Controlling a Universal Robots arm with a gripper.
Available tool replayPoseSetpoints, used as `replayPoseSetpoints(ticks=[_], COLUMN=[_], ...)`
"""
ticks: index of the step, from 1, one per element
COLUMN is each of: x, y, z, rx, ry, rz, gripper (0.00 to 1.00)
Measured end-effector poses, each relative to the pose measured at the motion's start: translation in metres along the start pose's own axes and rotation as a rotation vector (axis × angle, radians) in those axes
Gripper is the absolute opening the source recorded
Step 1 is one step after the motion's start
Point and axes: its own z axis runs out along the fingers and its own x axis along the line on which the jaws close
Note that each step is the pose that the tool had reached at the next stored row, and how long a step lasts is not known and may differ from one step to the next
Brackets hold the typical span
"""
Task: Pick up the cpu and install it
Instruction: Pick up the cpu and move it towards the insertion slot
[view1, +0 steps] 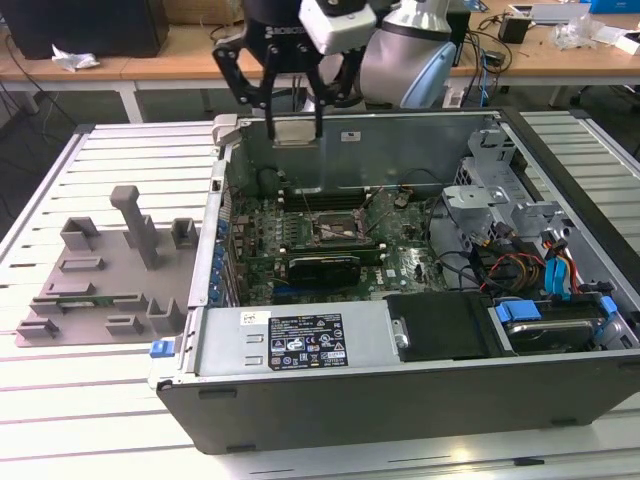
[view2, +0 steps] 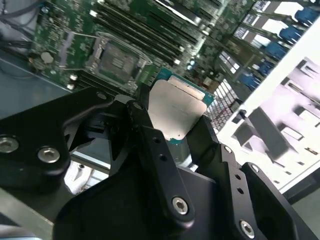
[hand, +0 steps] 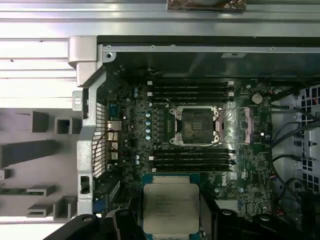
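My gripper (view1: 294, 136) is shut on the cpu (view1: 293, 129), a flat silvery square chip with a blue-green rim. I hold it in the air over the open computer case's back wall, at the exterior view's upper middle. In both wrist views the cpu (view2: 175, 106) (hand: 170, 200) sits pinched between the two black fingers (view2: 145, 127). The motherboard socket (view1: 335, 228) (hand: 196, 126) (view2: 116, 59) lies below inside the case with its metal lid (hand: 239, 125) swung open beside it. The chip hangs well above the socket and apart from it.
The open case (view1: 300, 345) lies on a slatted white table. A grey fixture plate (view1: 100, 270) with upright blocks sits on the exterior view's left. Inside the case are memory slots (hand: 192, 90), a silver-grey power supply (view1: 440, 325), cables and drive bays (view1: 540, 260).
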Motion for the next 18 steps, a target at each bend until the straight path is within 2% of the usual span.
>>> replayPoseSetpoints(ticks=[2,5,6,12,18], x=[-0.011,-0.0226,-0.0296,-0.031,-0.0375], y=[0.0001,0.0002,0.0003,0.0003,-0.0001], z=[0.0002,0.0004,0.0005,0.0014,0.0162], rx=[0.0,0.0001,0.0001,-0.0002,0.0], ry=[0.0001,0.0003,0.0003,0.0002,0.0051], rz=[0.0,0.0,0.0,0.0,0.0], gripper=[0.55,0.55,0.55,0.55,0.55])
